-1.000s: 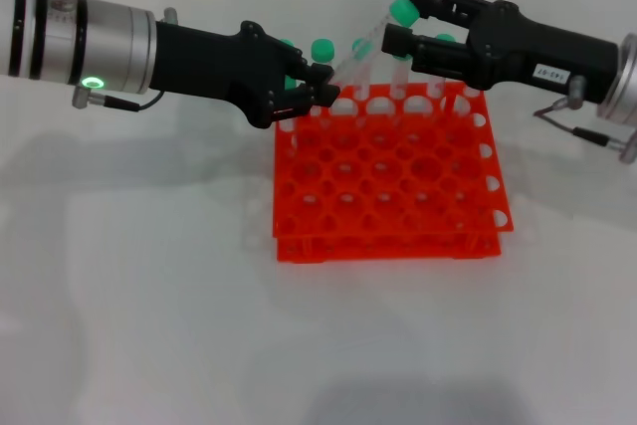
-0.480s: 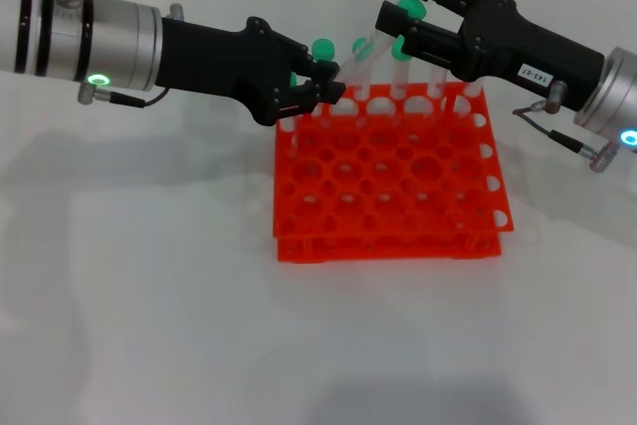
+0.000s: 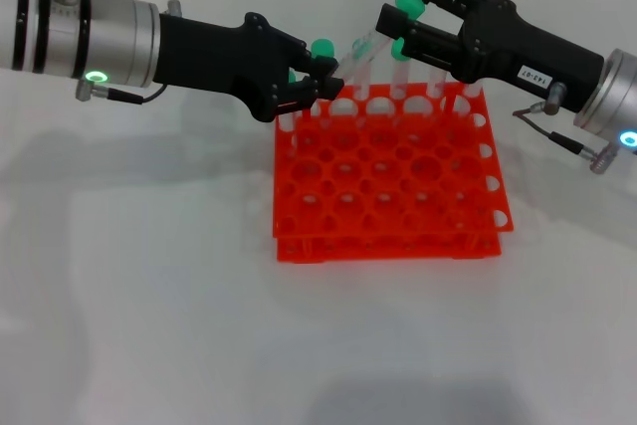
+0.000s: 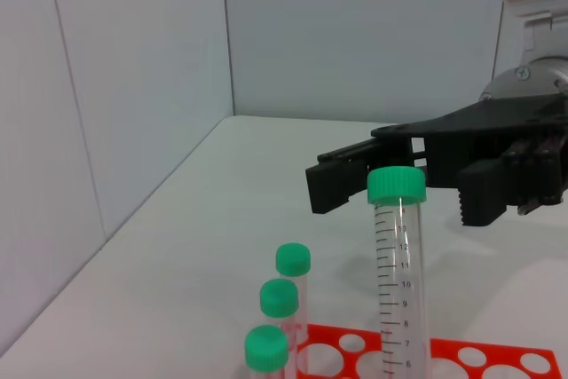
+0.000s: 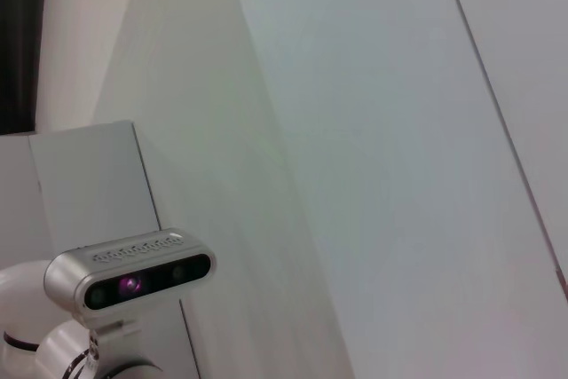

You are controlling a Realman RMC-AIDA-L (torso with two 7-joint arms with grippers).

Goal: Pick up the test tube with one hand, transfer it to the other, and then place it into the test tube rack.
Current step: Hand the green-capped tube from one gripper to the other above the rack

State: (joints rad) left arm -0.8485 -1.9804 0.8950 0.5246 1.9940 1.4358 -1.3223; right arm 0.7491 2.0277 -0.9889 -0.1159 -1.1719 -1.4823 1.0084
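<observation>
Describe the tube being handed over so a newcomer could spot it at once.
Find the orange rack mid-table; above its far edge the left gripper and right gripper meet. The test tube slants between them, lower end pinched by the left. Unlike the other green-capped tubes standing in the back row, it leans, lifted.

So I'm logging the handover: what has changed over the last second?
The right pincer has swung in toward the green cap of the test tube, its open fingers now either side of the cap in the left wrist view, not yet closed. The left pincer still holds the tube's lower end, at the same height. The test tube rack and its standing tubes stayed put.
</observation>
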